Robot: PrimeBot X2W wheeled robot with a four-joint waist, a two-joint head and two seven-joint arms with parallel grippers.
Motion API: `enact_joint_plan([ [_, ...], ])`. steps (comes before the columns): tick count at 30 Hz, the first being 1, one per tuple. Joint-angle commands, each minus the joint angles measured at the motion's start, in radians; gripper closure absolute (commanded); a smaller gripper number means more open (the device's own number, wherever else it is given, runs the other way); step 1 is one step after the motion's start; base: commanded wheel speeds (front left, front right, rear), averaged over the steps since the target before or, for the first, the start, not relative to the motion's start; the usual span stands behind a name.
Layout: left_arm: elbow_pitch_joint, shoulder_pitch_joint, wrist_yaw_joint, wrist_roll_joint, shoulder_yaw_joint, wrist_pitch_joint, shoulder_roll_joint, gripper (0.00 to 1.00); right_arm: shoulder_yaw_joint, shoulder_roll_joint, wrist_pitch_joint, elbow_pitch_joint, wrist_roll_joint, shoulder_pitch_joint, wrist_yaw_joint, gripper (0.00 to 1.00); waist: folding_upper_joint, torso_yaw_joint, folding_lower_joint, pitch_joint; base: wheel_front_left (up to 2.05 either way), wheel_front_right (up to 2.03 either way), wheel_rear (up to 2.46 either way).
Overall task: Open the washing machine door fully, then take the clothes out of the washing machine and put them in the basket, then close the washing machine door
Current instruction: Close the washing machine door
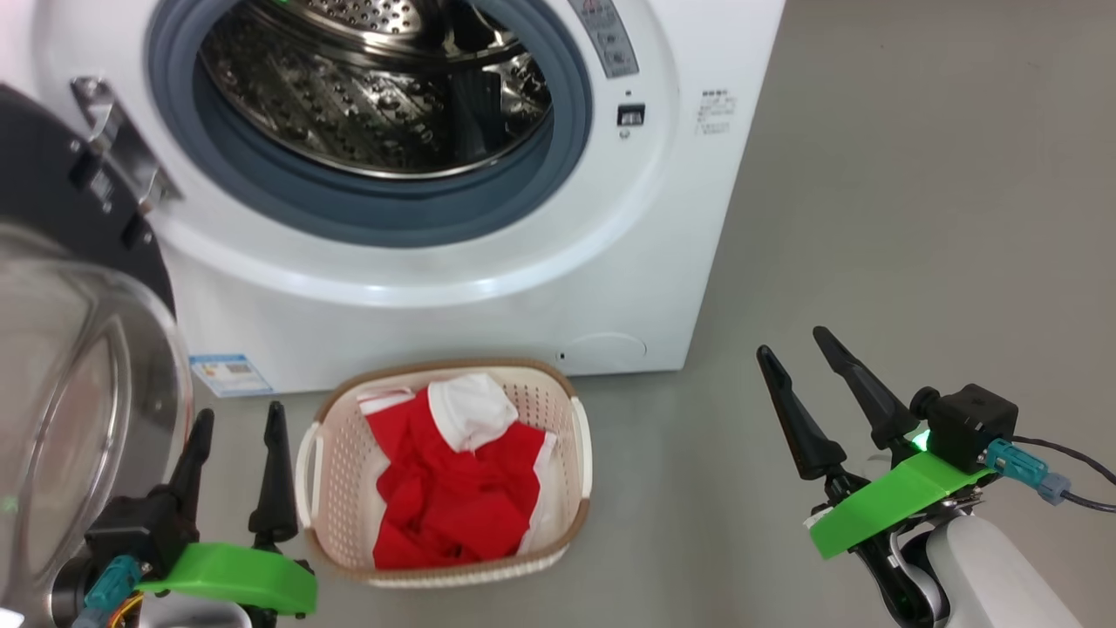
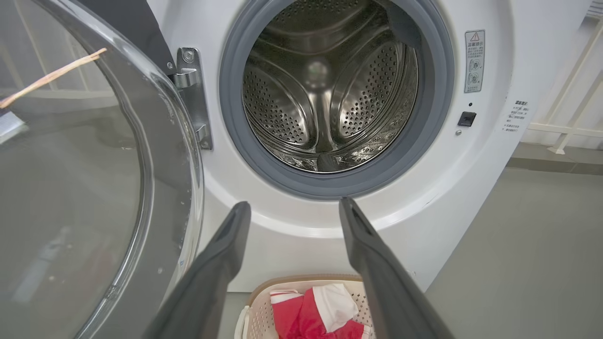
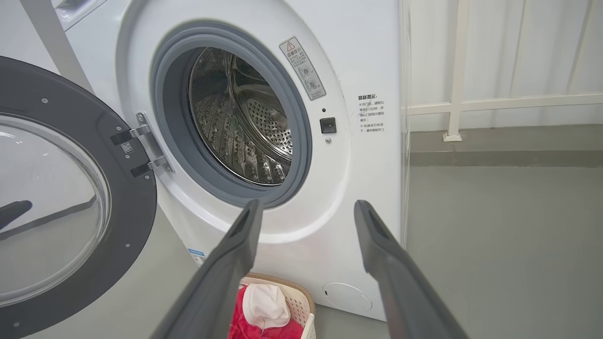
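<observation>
The white washing machine (image 1: 453, 296) stands with its steel drum (image 1: 375, 87) bare and its round black door (image 1: 70, 349) swung wide to the left, the glass bowl bulging toward me. On the floor in front sits the cream basket (image 1: 336, 488) holding the red and white clothes (image 1: 453, 480). My left gripper (image 1: 237, 420) is open just left of the basket, close beside the door glass. My right gripper (image 1: 795, 342) is open over the floor, well right of the basket. The left wrist view looks into the drum (image 2: 325, 89) past the door (image 2: 155, 141); the right wrist view shows the door (image 3: 127, 188) and basket (image 3: 301, 306).
Grey floor (image 1: 915, 218) spreads to the right of the machine. A white railing (image 3: 457, 99) runs along the wall behind the machine's right side. A cable (image 1: 1072, 488) trails from my right wrist.
</observation>
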Motion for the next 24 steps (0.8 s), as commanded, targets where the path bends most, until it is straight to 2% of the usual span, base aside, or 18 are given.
enact_joint_plan([
  [1, -0.025, -0.018, 0.001, -0.006, 0.035, -0.010, 0.032, 0.00, 0.016, -0.004, -0.005, -0.025, -0.004, 0.000, 0.002, 0.00, -0.0001, 0.000, 0.0000, 0.000, -1.62, 1.62, 0.00],
  [10, -0.024, -0.020, 0.003, -0.005, 0.031, -0.011, 0.037, 0.00, 0.017, -0.002, -0.005, -0.023, -0.004, 0.000, 0.002, 0.00, -0.0001, -0.002, 0.0000, 0.001, -1.00, 1.00, 0.00],
  [24, -0.017, -0.026, 0.003, -0.010, 0.023, -0.012, 0.043, 0.00, 0.020, -0.003, -0.005, -0.023, -0.002, 0.001, 0.002, 0.00, -0.0001, 0.000, 0.0000, 0.003, -0.05, 0.05, 0.00],
])
